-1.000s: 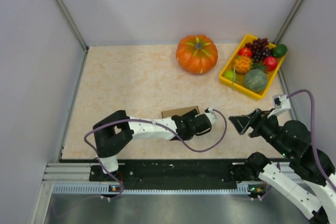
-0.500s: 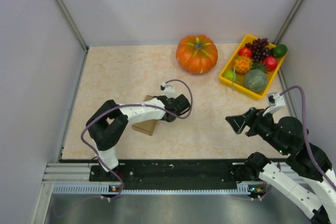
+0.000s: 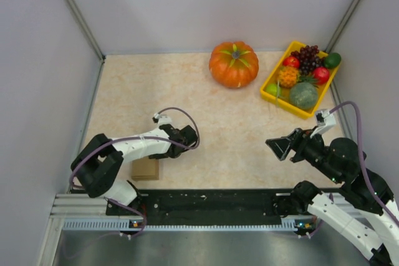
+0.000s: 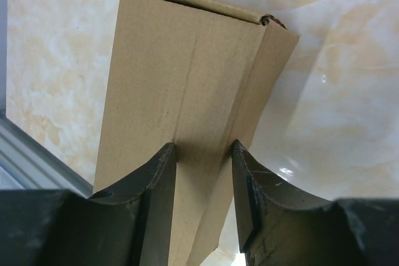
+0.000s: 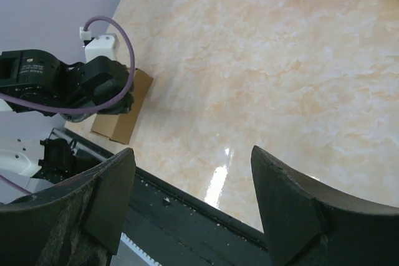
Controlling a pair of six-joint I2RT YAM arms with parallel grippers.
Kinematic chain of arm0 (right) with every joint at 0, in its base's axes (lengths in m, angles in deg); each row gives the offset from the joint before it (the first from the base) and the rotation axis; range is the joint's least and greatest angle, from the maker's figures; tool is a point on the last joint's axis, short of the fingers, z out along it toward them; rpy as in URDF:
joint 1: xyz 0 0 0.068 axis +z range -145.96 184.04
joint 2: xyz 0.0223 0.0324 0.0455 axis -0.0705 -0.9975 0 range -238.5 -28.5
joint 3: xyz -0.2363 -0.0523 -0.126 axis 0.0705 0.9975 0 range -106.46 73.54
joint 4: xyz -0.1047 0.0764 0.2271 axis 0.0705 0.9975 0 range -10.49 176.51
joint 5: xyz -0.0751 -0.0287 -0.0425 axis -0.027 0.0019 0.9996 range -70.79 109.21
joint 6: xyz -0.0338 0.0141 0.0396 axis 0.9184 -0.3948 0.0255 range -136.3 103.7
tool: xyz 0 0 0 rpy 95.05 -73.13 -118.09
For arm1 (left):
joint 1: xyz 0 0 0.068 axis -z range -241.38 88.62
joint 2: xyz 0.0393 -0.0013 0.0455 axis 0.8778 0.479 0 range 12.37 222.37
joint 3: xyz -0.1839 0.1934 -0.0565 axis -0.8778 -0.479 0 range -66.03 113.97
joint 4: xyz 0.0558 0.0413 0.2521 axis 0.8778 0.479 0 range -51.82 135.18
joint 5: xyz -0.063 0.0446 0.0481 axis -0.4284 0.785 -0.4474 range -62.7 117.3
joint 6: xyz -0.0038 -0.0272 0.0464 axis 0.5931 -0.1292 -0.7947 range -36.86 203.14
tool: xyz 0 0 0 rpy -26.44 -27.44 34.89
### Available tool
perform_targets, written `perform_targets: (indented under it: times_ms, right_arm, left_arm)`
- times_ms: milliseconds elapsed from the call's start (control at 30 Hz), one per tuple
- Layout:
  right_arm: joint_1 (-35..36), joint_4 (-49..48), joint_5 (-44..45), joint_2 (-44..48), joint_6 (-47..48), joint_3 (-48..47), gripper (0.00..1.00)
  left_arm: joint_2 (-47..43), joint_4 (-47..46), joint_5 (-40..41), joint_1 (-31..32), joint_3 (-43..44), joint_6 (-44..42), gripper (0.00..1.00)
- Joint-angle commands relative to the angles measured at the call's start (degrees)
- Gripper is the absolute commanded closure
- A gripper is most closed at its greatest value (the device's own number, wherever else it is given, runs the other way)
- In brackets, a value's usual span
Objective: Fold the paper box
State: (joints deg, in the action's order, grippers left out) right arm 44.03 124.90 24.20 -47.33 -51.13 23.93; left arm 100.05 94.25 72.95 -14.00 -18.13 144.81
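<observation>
At the near-left edge of the bench [image 3: 124,91], from above, you see the paper box [image 3: 144,169] lying flat as a small plain brown block, partly under the left arm. The left pincer [image 3: 157,157] points down at its far end. Well off to the right, the right pincer [image 3: 279,146] hangs above the bench with its jaws spread and nothing between them. A pumpkin [image 3: 234,63] and a yellow fruit tray [image 3: 300,114] sit at the far side.

Through the left wrist camera, you look along the box [image 4: 181,79]: unprinted cardboard, folded into a long narrow shape, with one broad face, a narrower side face and a creased end flap. A folded edge runs down between the two fingers [image 4: 159,182]. The jaws stand partway apart against the cardboard, and they pinch it.

From the right wrist, you see wide-spread fingers [image 5: 287,197] framing bare bench, and the box [image 5: 124,128] far off beneath the left arm, beside the bench's front rail.
</observation>
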Motion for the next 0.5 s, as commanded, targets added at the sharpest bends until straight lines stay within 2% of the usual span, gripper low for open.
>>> perform_targets:
  times_ms: [0,200,467]
  right_arm:
    - [0.18,-2.58,-1.13,-0.95,1.25,-2.34,0.26]
    - [0.09,-2.32,-1.48,-0.25,1.17,-2.69,0.25]
    - [0.09,-2.49,-1.3,-0.24,0.9,-1.9,0.25]
  left_arm:
    - [-3.47,3.17,-9.7,-2.28,-5.0,3.2,0.62]
    - [-4.45,3.78,-10.76,-2.03,-5.8,2.67,0.65]
    - [-4.97,6.15,-9.53,2.19,-4.4,3.81,0.66]
